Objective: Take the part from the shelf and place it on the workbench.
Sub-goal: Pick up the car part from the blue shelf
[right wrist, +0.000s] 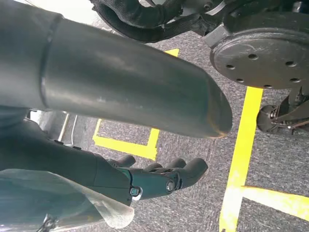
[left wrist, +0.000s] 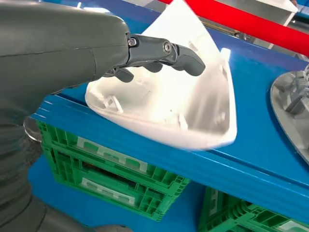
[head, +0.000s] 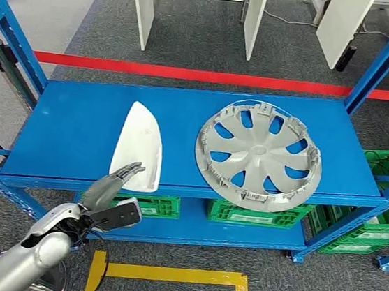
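Fingers (left wrist: 182, 54) of the left hand (head: 116, 186) hover apart above the white mirror cover (head: 138, 147); best hook its raised near rim before closing.

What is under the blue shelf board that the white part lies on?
Green crates stand on a lower blue shelf beneath the shelf board. The board hides their insides and whatever lies further back. The left hand reaches toward the white part.

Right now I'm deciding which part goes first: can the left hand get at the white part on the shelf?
Probably yes. The left hand is at the near end of the white part, fingers extended over it, with nothing between them.
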Available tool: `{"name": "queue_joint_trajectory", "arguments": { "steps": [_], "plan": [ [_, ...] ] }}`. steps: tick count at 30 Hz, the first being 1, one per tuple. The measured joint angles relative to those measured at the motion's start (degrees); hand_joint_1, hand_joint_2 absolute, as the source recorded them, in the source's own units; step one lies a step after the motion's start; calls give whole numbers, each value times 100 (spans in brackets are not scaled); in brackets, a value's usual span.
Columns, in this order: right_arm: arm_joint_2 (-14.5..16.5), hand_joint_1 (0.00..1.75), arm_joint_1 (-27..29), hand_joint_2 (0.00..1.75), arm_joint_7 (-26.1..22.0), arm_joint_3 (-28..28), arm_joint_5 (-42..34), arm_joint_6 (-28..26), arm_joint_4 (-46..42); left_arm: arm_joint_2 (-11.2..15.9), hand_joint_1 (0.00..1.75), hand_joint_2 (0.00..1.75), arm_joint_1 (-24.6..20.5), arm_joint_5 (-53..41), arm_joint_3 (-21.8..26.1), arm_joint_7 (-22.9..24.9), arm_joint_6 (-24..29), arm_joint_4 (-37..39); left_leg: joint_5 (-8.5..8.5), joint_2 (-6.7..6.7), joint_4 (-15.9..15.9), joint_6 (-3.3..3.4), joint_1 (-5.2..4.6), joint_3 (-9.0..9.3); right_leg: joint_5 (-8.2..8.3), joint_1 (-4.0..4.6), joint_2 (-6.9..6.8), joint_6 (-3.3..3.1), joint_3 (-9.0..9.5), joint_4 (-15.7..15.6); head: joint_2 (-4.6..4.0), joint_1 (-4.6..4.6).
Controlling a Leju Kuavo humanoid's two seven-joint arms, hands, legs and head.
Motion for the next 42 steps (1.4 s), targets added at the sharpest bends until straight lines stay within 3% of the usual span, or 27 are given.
{"name": "queue_joint_trajectory", "arguments": {
  "steps": [11,16,23,34,37,39,40,42],
  "plan": [
    [-1,0,-5,0,18,73,9,26,0,-13,0,175,-234,-119,-212,21,-37,137,0,0,0,0,0,0,1,0,1,0,1,0,-1,0],
    [-51,0,57,0,19,90,102,15,-12,-91,0,175,39,-396,-284,552,221,76,-1,1,1,1,-1,-2,-1,0,2,0,-4,0,-1,-1],
    [-76,0,34,0,102,97,166,21,-12,-93,0,175,-275,-209,-424,-3,-42,359,3,-2,1,-1,0,-9,1,0,-3,0,-6,1,-2,0],
    [-76,0,31,0,116,100,188,6,-11,-101,5,175,-438,-209,-473,-24,-46,670,7,-1,2,1,0,-9,2,0,-3,1,-8,1,-1,0],
    [-76,0,33,0,114,100,186,-6,-11,-134,21,175,-522,-210,-452,-21,0,867,7,-1,2,1,0,-8,2,0,-3,1,-7,1,-1,0],
    [-76,0,37,0,111,100,181,-11,-12,-166,42,175,-578,-232,-433,-30,46,1017,7,-1,2,1,0,-8,2,0,-3,1,-7,1,0,0],
    [-77,0,39,0,109,100,179,-13,-13,-183,61,175,-603,-250,-424,-36,67,1090,7,-1,2,1,0,-8,2,0,-2,1,-7,1,-1,0],
    [-76,0,45,0,107,100,170,-18,-13,-215,118,175,-651,-302,-412,-45,99,1219,7,-1,2,1,0,-8,2,0,-3,1,-7,1,-1,0]
  ]
}}
